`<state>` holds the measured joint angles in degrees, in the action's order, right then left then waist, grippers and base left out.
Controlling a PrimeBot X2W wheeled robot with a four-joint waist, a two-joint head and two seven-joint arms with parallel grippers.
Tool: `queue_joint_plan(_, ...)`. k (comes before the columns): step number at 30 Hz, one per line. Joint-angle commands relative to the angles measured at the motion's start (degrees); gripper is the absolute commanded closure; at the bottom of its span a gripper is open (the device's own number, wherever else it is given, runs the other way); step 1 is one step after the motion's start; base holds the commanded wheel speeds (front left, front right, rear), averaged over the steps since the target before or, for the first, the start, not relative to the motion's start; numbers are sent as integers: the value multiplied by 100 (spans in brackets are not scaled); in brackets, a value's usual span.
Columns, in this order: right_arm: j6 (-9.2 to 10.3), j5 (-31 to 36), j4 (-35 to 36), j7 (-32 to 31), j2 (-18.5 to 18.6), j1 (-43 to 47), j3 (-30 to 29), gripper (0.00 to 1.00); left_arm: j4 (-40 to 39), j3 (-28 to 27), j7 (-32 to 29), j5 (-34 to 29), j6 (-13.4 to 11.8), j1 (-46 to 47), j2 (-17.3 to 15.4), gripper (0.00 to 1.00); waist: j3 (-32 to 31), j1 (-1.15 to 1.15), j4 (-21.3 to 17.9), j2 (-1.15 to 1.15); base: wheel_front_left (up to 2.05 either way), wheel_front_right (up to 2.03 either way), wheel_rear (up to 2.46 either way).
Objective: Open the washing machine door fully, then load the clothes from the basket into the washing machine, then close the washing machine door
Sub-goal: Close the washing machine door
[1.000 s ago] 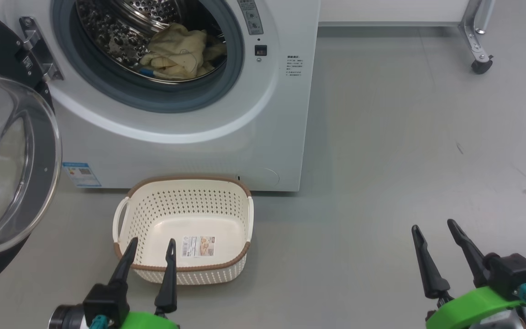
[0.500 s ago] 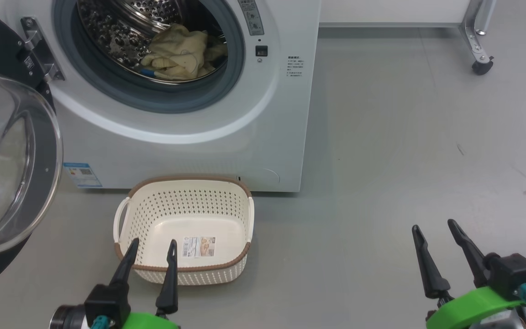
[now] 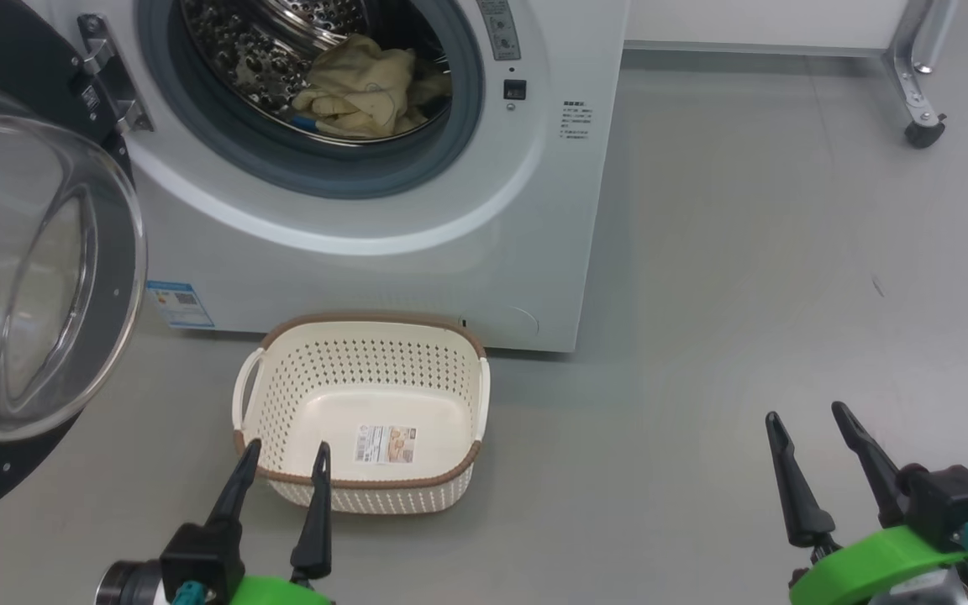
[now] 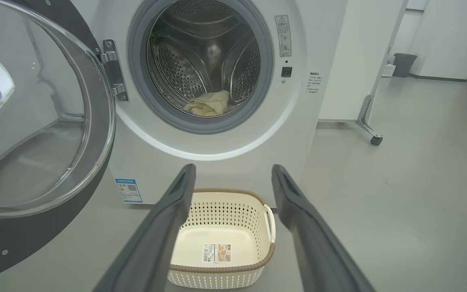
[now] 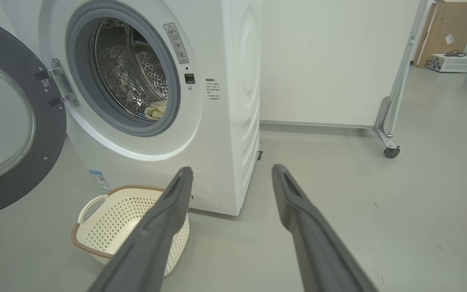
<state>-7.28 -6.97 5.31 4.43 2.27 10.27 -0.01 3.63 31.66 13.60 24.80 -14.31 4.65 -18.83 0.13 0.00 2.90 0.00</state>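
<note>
The basket (image 3: 366, 370) sits empty on the floor (image 3: 702, 336) in the lower centre of the head view, just in front of the washing machine (image 3: 383, 260), with nothing in it but the label sticker (image 3: 386, 444) on its bottom. The cream-yellow clothes (image 3: 362, 92) lie heaped in the steel drum (image 3: 257, 50) at the top of the frame, a strip of blue at their lower edge. By that showing the loading looks done, and what remains is probably to shut the washing machine door (image 3: 30, 269). The door stands swung wide at the left of the frame, hung from its hinge (image 3: 110, 80) on the left side of the opening, its glass bowl bulging toward the camera. It therefore lies up and to the left of the left hand (image 3: 286, 449), which hovers with its two fingers spread and empty at the basket's near rim. The right hand (image 3: 807, 413), equally spread and empty, hangs over the floor in the lower right, well apart from the door. The left hand is clearly the nearer, and a closing push would likely sweep the door rightward toward the opening.
</note>
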Motion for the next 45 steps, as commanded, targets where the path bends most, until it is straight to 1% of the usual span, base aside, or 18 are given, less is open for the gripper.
queue_joint_plan(1,-21,1,235,26,61,-178,98,0,-196,-211,61,-17,-889,330,-139,0,23,0,132,0,0,0,0)
queue_joint_plan(5,-21,-15,243,33,61,-179,113,0,-215,-192,50,-46,-905,359,-159,0,41,0,382,0,0,0,0)
queue_joint_plan(6,-21,-15,243,33,61,-179,113,0,-215,-192,50,-46,-905,359,-159,0,41,0,382,0,0,0,0)
queue_joint_plan(13,-21,-34,229,63,61,-212,170,0,-253,-179,47,-55,-933,379,-158,0,87,0,922,0,0,0,0)
queue_joint_plan(14,-21,-31,232,67,61,-234,179,0,-262,-177,52,-61,-944,386,-151,0,101,0,1080,0,0,0,0)
queue_joint_plan(22,-21,-38,234,67,61,-273,241,0,-270,-184,73,-61,-957,412,-123,0,141,0,1646,0,0,0,0)
queue_joint_plan(29,-21,-43,232,63,61,-313,322,0,-265,-200,95,-57,-953,414,-88,0,162,0,2062,0,0,0,0)
queue_joint_plan(36,-21,-22,230,53,61,-367,374,0,-286,-221,112,-71,-941,409,-67,0,223,0,2259,0,0,0,0)
queue_joint_plan(45,-21,-17,185,62,61,-409,410,0,-277,-261,126,-100,-945,413,-43,0,243,0,2259,0,0,0,0)
